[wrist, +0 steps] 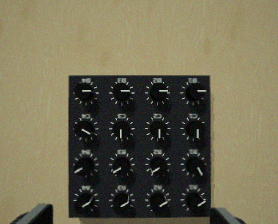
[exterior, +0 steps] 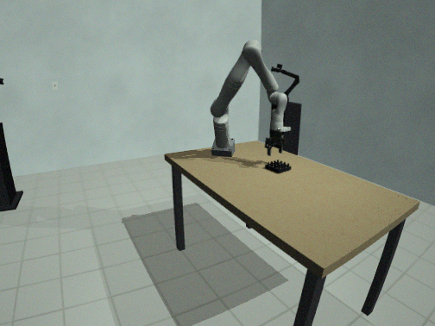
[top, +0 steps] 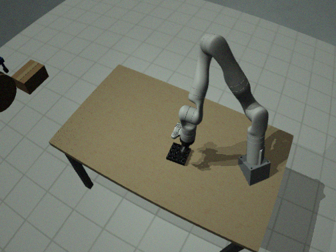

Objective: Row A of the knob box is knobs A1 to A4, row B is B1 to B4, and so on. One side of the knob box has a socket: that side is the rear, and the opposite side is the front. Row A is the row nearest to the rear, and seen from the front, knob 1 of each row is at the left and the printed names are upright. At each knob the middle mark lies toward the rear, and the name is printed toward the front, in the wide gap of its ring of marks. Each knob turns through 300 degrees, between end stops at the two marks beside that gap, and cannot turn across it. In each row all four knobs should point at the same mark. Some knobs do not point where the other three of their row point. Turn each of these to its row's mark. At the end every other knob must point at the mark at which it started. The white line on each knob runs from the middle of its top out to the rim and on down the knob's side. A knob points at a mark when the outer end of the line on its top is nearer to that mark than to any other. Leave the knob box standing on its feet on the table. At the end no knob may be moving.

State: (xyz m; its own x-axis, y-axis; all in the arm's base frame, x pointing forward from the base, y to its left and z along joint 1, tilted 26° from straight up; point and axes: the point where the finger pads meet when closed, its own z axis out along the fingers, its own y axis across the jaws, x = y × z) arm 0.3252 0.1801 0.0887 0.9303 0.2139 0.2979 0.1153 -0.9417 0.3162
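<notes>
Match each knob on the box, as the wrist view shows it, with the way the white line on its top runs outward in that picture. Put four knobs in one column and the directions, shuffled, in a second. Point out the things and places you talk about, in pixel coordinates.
Knobs:
1. knob D2 (wrist: 158, 92)
2. knob C2 (wrist: 158, 130)
3. knob B3 (wrist: 121, 166)
4. knob B1 (wrist: 195, 165)

Line direction in the wrist picture:
a. down and to the left
b. straight to the right
c. down and to the right
d. straight down

Right pairs: 1-b, 2-d, 3-a, 4-c
</notes>
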